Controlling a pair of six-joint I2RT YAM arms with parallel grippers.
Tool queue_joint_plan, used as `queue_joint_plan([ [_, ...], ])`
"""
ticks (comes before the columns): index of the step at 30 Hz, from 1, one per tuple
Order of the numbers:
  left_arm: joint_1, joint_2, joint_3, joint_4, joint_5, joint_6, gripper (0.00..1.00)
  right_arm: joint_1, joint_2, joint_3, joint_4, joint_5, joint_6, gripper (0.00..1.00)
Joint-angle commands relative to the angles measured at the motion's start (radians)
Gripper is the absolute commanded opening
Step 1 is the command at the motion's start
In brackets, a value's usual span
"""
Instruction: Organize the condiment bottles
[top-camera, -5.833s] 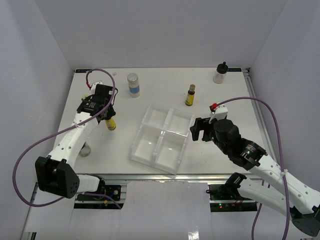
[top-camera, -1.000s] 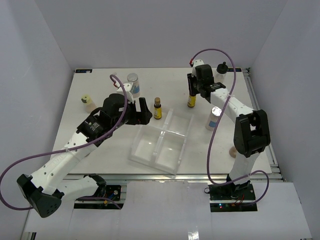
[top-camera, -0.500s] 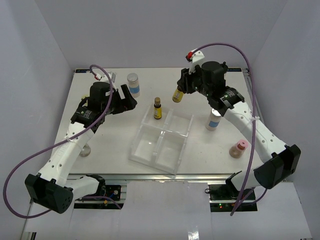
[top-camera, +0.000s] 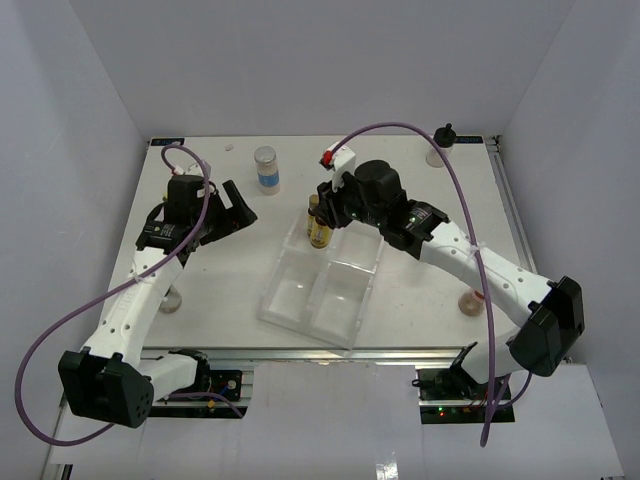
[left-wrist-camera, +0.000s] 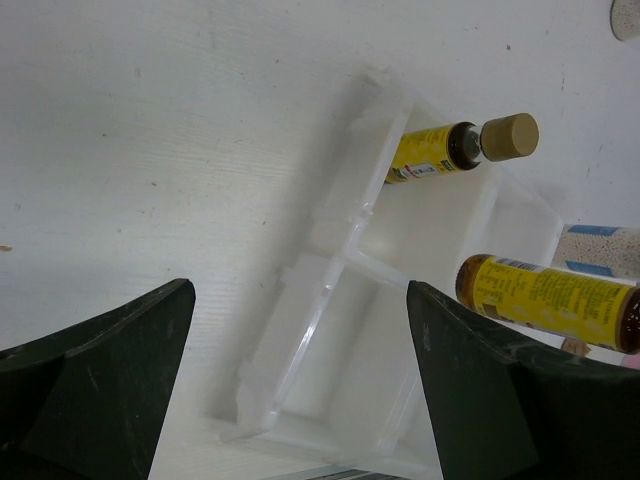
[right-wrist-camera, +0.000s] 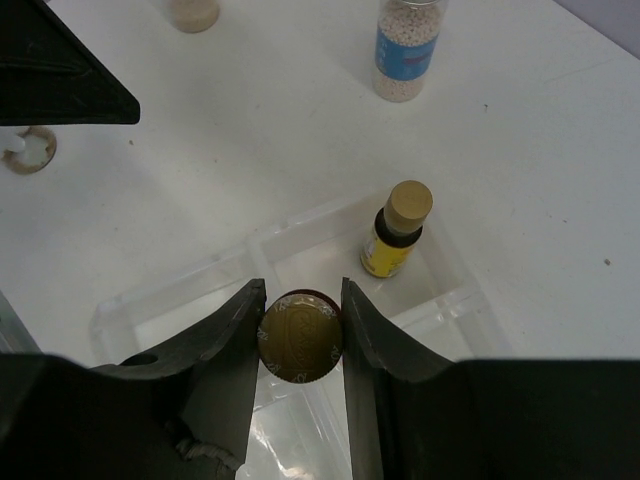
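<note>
My right gripper is shut on the gold cap of a slim amber yellow-labelled bottle. It holds that bottle upright over the clear divided tray, at its far-left compartment. A second amber bottle stands in that compartment, just beyond the held one. My left gripper is open and empty, left of the tray.
A blue-labelled jar stands at the back. A black-capped jar is in the far right corner. A pink-capped bottle sits right of the tray, and a jar stands by the left arm.
My right gripper has carried the amber bottle left and up over the tray's far-left compartment. The left arm has drawn back left, away from the tray.
</note>
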Motion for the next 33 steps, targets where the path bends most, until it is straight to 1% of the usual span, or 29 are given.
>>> queue_joint_plan([
  [1,0.009,-0.05,-0.014,0.01,0.004,-0.015,0.98,0.002,0.008,-0.051,0.238,0.045,-0.015,0.08],
  [6,0.01,-0.063,-0.017,0.008,-0.01,-0.009,0.98,0.007,0.032,-0.098,0.357,0.045,-0.027,0.08],
  [19,0.012,-0.066,-0.035,0.019,-0.014,0.003,0.98,0.03,0.107,-0.204,0.534,0.09,-0.099,0.08],
  [29,0.014,-0.065,-0.05,0.026,-0.01,0.01,0.98,0.045,0.155,-0.274,0.627,0.127,-0.124,0.08],
  [31,0.015,-0.063,-0.052,0.029,-0.011,0.013,0.98,0.05,0.155,-0.289,0.641,0.134,-0.116,0.12],
  [33,0.016,-0.06,-0.053,0.031,-0.019,0.015,0.98,0.053,0.152,-0.305,0.653,0.146,-0.107,0.23],
])
